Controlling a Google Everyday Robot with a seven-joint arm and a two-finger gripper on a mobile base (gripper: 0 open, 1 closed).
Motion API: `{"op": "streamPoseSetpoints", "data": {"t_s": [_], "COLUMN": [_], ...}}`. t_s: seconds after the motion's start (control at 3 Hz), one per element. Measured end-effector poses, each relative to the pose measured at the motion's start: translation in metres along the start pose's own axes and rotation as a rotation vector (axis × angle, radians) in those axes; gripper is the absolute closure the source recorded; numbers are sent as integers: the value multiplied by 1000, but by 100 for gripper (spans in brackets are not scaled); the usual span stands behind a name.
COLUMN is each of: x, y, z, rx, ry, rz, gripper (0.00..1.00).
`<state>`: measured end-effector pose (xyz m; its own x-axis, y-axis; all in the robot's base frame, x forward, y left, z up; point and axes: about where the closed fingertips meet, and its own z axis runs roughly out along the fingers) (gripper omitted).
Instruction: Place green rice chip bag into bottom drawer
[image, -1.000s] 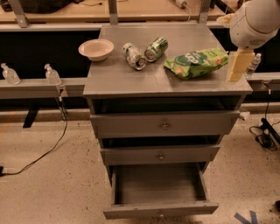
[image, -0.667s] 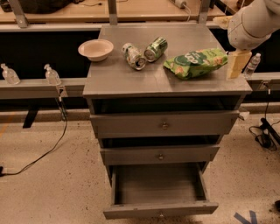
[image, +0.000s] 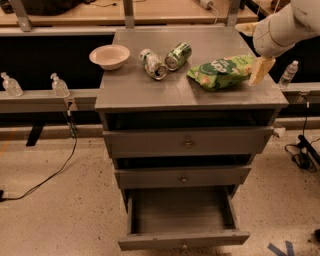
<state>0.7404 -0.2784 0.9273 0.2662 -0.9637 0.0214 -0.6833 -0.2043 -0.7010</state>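
Observation:
The green rice chip bag (image: 222, 72) lies flat on the right side of the grey cabinet top (image: 140, 92). My gripper (image: 260, 70) hangs from the white arm (image: 282, 27) at the top right and sits right at the bag's right end, close above the cabinet top. I cannot tell if it touches the bag. The bottom drawer (image: 182, 241) is pulled out and shows a plain grey box with nothing in it.
A pale bowl (image: 110, 56) and two green-and-silver cans (image: 152, 64) (image: 178, 55) lie on the cabinet top, left of the bag. The two upper drawers (image: 187, 142) (image: 183, 177) are pushed in. Water bottles stand on side ledges (image: 289, 75) (image: 59, 86). Cables lie on the floor (image: 50, 175).
My gripper has moved a little left, closer to the right end of the bag. The bag, cans, bowl and drawers have not moved.

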Motion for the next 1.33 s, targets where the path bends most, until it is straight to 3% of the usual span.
{"op": "streamPoseSetpoints", "data": {"t_s": [0.33, 0.67, 1.0, 1.33], "x": [3, 11, 12, 13], "y": [2, 14, 19, 27], "z": [26, 59, 71, 76], "rx": [-1, -31, -36, -46], "ry": [-35, -31, -38, -99], "rz": [18, 29, 35, 66], "gripper": [6, 14, 36, 59]}}
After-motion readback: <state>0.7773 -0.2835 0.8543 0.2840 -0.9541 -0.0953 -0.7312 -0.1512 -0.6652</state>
